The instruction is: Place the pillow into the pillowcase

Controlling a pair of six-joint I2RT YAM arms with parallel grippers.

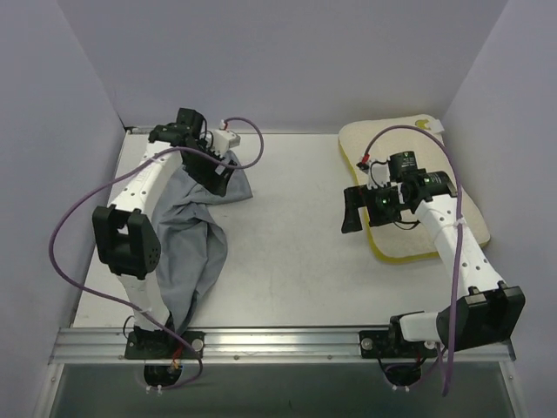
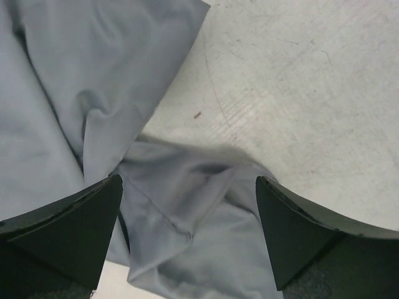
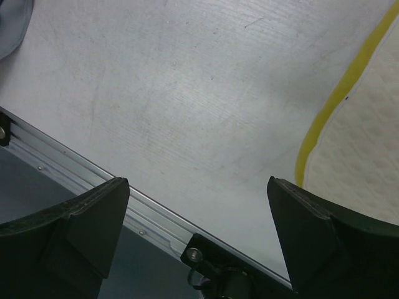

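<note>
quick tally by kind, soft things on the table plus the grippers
pillow: 1
pillowcase: 1
grippers: 2 (left gripper, right gripper)
total: 4

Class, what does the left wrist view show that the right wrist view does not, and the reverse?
Only the left wrist view: the left gripper, open, over wrinkled folds of the pillowcase. Only the right wrist view: the right gripper, open, the pillow with its yellow edge, and the metal rail. Both: bare pale table; a grey scrap in the right view's corner may be the pillowcase.
</note>
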